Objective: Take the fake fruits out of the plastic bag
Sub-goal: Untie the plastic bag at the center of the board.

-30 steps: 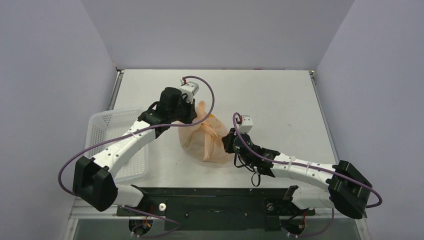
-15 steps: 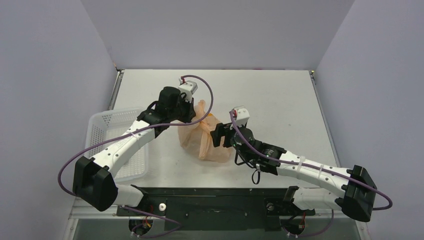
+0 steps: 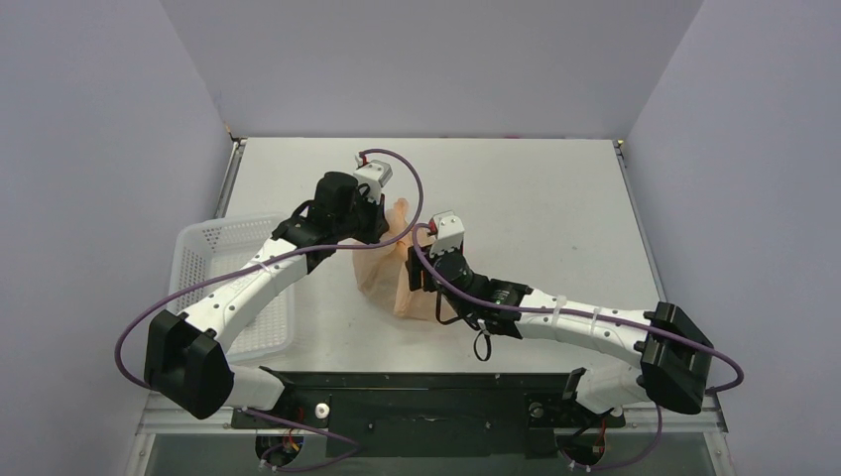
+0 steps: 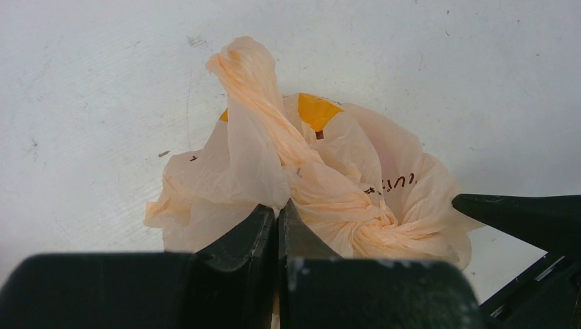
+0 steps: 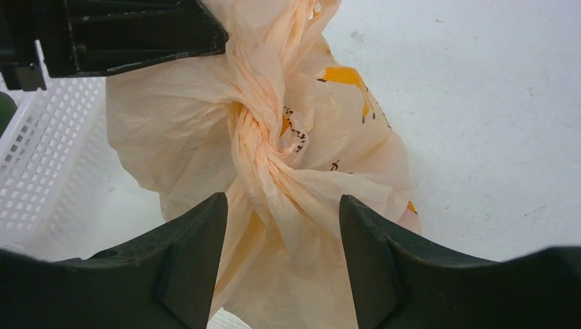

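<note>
The white mesh basket (image 3: 213,248) sits nearest the front of the desk (image 3: 536,198), along the left edge towards the near-left corner. My left arm reaches over it.

Just beyond, near the middle of the desk and a little left of centre, my right fingers (image 5: 281,202) are spread wide. One tip stands on each side of the plastic bag's (image 4: 342,178) twisted neck. The rope of peach-orange film runs down between them from the knot, and loose plastic fills the gap below. I cannot tell whether either tip is actually pressing on the film.

The bag is bunched in a heap on the desk, just to the right of the basket and knotted at its middle. Yellow-orange printed marks and a few dark letters show on its folds. The fake fruits I cannot make out through the plastic. My left wrist camera catches only a faint pink blush under the film, on the side towards the right arm.

Farther back, my left fingers (image 4: 277,211) are pressed together with almost no gap between the tips. They pinch a fold of the bag's upper film next to the twisted handle. That handle stands up past them towards the far edge.

Behind the bag, bare white desk runs to the far edge.
</note>
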Controlling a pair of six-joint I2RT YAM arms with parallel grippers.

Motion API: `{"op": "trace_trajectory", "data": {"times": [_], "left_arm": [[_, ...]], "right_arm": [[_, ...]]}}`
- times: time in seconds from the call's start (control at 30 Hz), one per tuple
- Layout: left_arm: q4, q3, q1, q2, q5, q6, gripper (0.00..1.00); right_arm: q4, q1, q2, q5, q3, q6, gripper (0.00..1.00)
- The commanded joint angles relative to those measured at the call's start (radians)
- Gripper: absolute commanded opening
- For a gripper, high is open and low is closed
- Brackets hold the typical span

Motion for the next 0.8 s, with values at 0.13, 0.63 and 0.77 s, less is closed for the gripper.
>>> {"op": "trace_trajectory", "data": {"times": [0.13, 0.63, 0.77], "left_arm": [[0.066, 0.015, 0.006, -0.029, 0.000, -0.005, 0.00], [0.072, 0.010, 0.017, -0.041, -0.032, -0.015, 0.00], [0.070, 0.015, 0.017, -0.027, -0.013, -0.018, 0.00]], "right_arm": [[0.024, 0.007, 0.017, 0.185, 0.009, 0.030, 0.33], [-0.009, 0.005, -0.042, 0.184, -0.068, 0.050, 0.00], [-0.025, 0.005, -0.061, 0.177, -0.052, 0.039, 0.00]]}}
